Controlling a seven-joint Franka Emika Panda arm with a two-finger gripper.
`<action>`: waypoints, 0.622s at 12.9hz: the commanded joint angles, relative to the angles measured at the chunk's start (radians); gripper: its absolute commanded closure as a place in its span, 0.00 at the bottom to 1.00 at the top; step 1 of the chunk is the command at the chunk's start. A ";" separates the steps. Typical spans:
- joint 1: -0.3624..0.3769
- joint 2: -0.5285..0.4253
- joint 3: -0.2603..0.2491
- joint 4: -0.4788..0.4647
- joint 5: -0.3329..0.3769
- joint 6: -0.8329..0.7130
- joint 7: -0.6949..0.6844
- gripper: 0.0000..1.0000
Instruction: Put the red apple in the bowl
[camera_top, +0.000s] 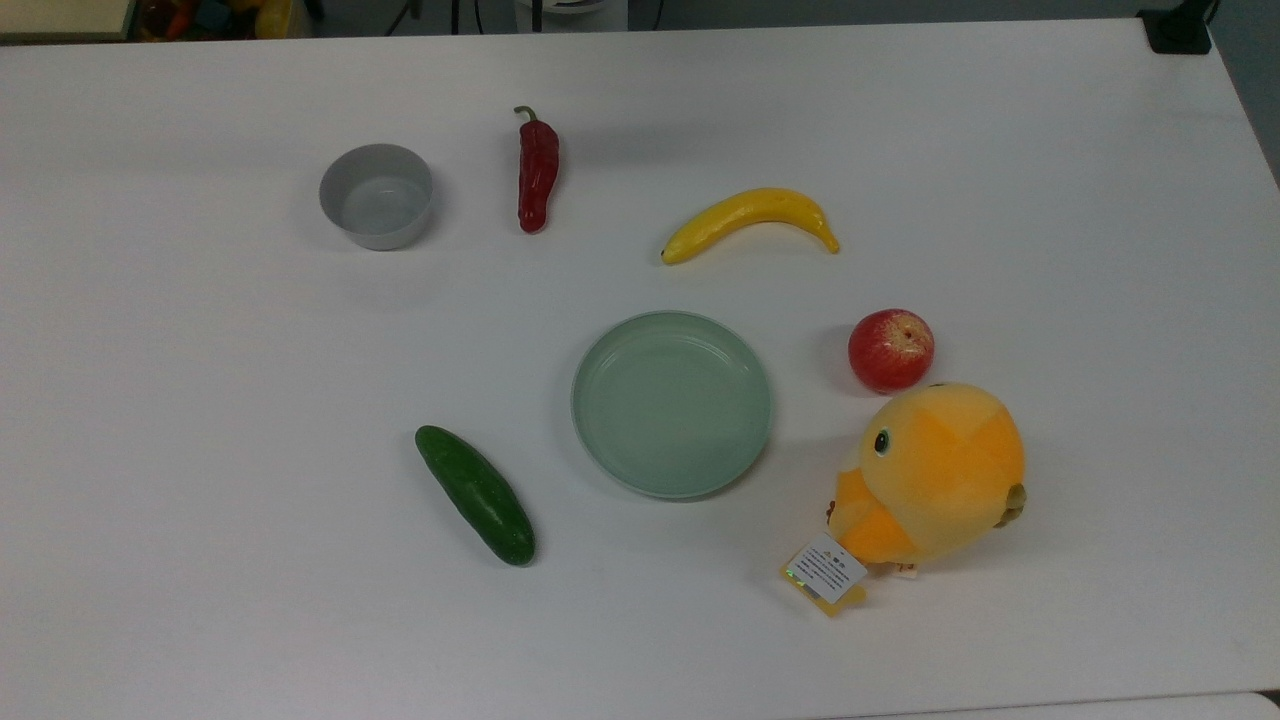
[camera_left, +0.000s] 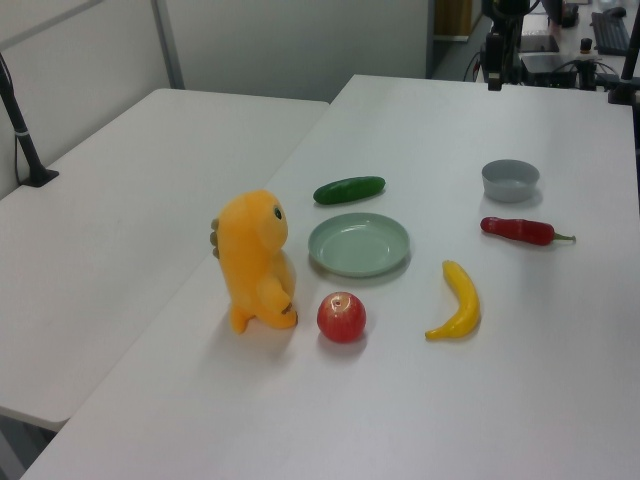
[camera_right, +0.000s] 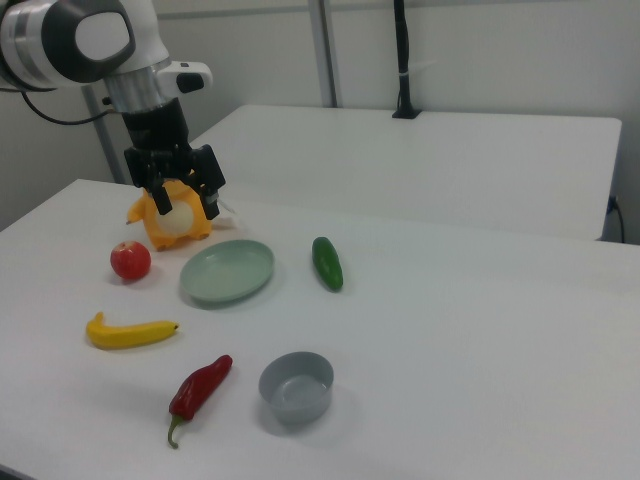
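- Gripper (camera_right: 183, 204): fingers spread apart, empty, raised.
- Red apple (camera_top: 891, 349) sits just beside the plush toy (camera_top: 930, 475); descent risks snagging it.
- Bowl (camera_top: 376, 196) barely wider than apple; off-centre release risks bouncing out.

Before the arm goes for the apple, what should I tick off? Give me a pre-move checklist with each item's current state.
1. Red apple free on the table, nothing on it: ok.
2. Bowl upright and empty: ok.
3. Claw open and holding nothing, in the right view: ok.
4. Room around the apple: not ok, the plush toy sits tight beside it; contact cannot tell.
5. Claw lined up over the apple: not ok, it hangs in front of the plush toy in the right view.
6. Green dish apart from the apple: ok.
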 joint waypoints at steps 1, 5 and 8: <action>0.004 -0.009 -0.007 -0.003 0.002 -0.009 0.003 0.00; -0.005 -0.009 -0.007 -0.003 0.002 -0.009 0.005 0.00; -0.006 -0.008 -0.007 -0.003 0.002 -0.009 0.005 0.00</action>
